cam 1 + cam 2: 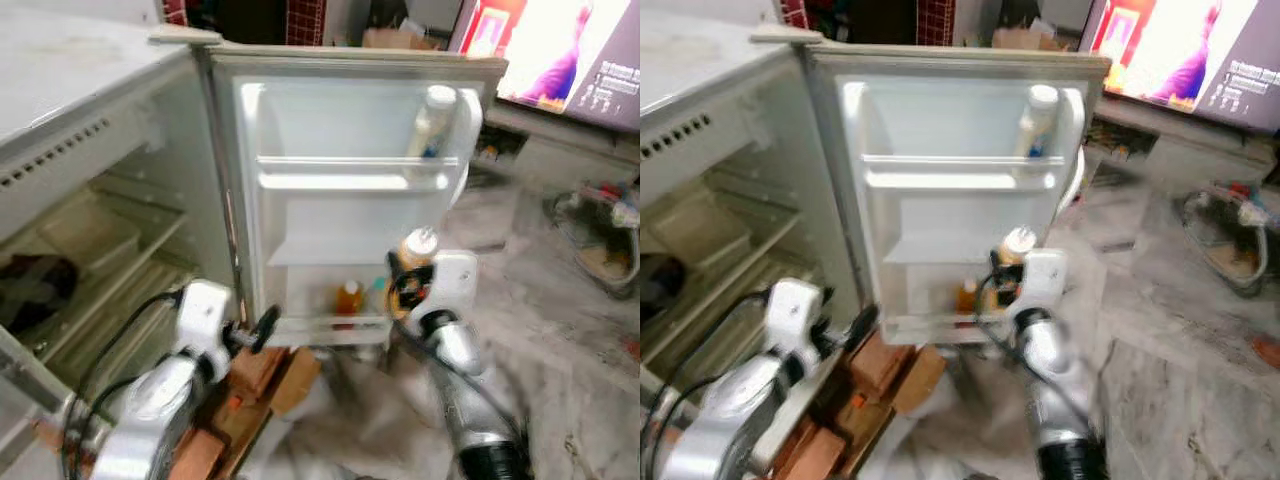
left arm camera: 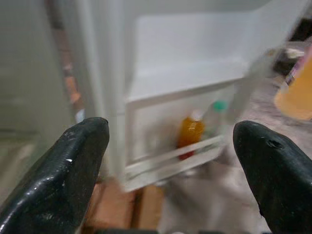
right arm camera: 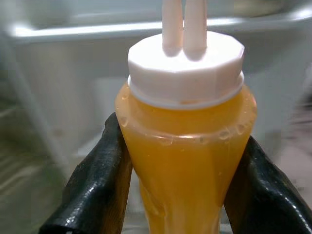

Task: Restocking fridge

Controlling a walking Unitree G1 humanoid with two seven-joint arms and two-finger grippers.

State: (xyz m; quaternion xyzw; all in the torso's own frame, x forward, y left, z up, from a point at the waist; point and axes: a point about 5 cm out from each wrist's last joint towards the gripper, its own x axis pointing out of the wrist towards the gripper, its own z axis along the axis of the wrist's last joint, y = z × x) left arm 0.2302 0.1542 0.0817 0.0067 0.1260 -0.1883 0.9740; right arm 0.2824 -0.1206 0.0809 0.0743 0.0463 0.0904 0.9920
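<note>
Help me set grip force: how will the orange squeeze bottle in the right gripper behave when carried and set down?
The orange squeeze bottle looks nearly full, so probably heavy for its size. Its smooth walls taper downward between the right gripper fingers, so it may slip. Soft plastic would likely dent under hard squeezing. Tall and narrow, it could tip.

right gripper [image 3: 183, 190] fingers closed around a load, left gripper [image 2: 170, 161] fingers spread
</note>
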